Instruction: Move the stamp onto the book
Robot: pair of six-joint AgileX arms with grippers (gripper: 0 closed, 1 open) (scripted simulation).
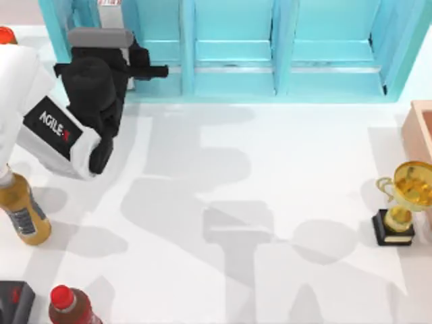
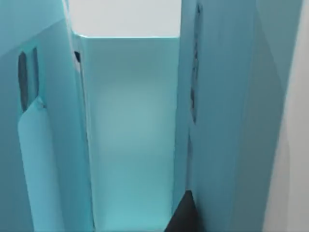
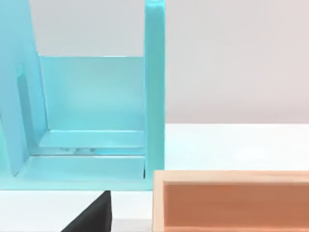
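Observation:
The stamp and the book are out of view. My left arm reaches along the table's back left. Its black left gripper (image 1: 154, 70) points to the back, close against the front of the cyan shelf unit (image 1: 233, 50). In the left wrist view a tall, bare compartment of the shelf unit (image 2: 130, 135) sits straight ahead, with a dark part of the left gripper (image 2: 181, 215) at the picture's edge. In the right wrist view a dark part of the right gripper (image 3: 94, 215) shows in front of the shelf unit's end compartment (image 3: 91, 106).
A gold trophy (image 1: 403, 199) on a black base stands at the right. Behind it a tan open box (image 1: 422, 128) (image 3: 231, 200) lies at the right edge. An amber bottle (image 1: 23, 212), a red-capped bottle (image 1: 67, 304) and a dark box (image 1: 13, 300) line the left side.

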